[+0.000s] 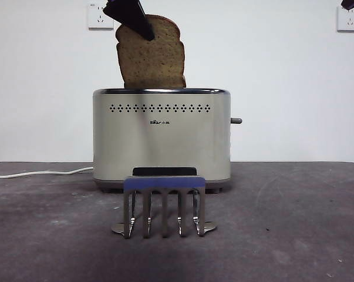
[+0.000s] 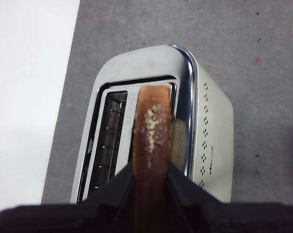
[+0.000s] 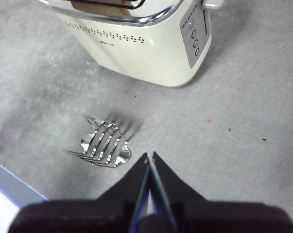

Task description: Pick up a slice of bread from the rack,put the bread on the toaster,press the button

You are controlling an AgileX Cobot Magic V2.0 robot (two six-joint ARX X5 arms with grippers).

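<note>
Rack (image 1: 164, 202) empty at 6 o'clock of toaster (image 1: 162, 138); left gripper (image 2: 151, 167) grasps bread (image 1: 151, 56) with its lower edge just at the slot, so we next lower it in, release, then press button (image 1: 236, 120); right gripper (image 3: 149, 158) clenched, waiting.

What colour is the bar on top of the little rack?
Blue-purple, on the rack; the front view shows it best.

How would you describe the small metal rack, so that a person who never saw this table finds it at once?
Find the cream toaster in the middle of the dark table. The rack stands just in front of it, far lower. Only it has shiny upright prongs under a blue-purple top bar, and no bread is in it.
</note>
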